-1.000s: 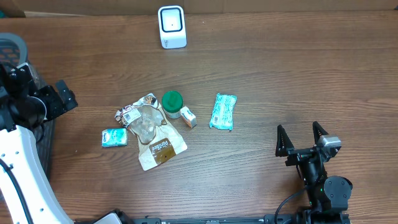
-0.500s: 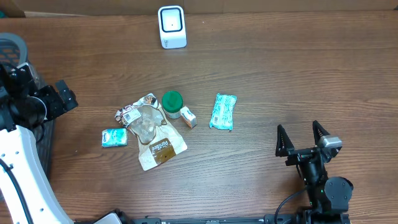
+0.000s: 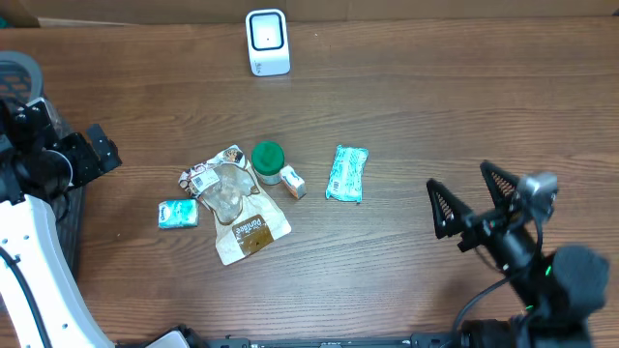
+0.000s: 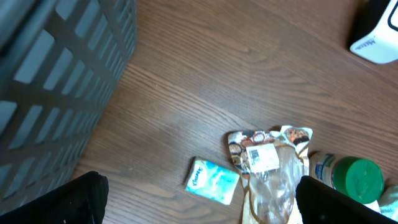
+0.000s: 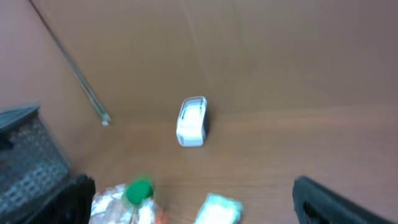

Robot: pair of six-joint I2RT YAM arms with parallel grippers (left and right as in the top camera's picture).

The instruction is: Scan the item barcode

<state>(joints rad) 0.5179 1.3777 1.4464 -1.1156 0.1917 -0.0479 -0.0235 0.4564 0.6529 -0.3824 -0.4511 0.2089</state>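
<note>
While the right gripper (image 3: pixel 458 176) and left gripper (image 3: pixel 104 147) both hang empty with fingers spread wide, the teal packet (image 3: pixel 348 173) lies flat well in front of the white scanner (image 3: pixel 268 42), where a shallow pinch could slip off its thin wrapper or cover the barcode.

The scanner (image 3: pixel 267 42) stands at the table's (image 3: pixel 435 106) far edge. Nearer, left to right: tissue pack (image 3: pixel 178 214), pouch (image 3: pixel 237 208), jar (image 3: pixel 268 161), small box (image 3: pixel 292 182), packet (image 3: pixel 347 173). A basket (image 4: pixel 56 81) sits far left.
</note>
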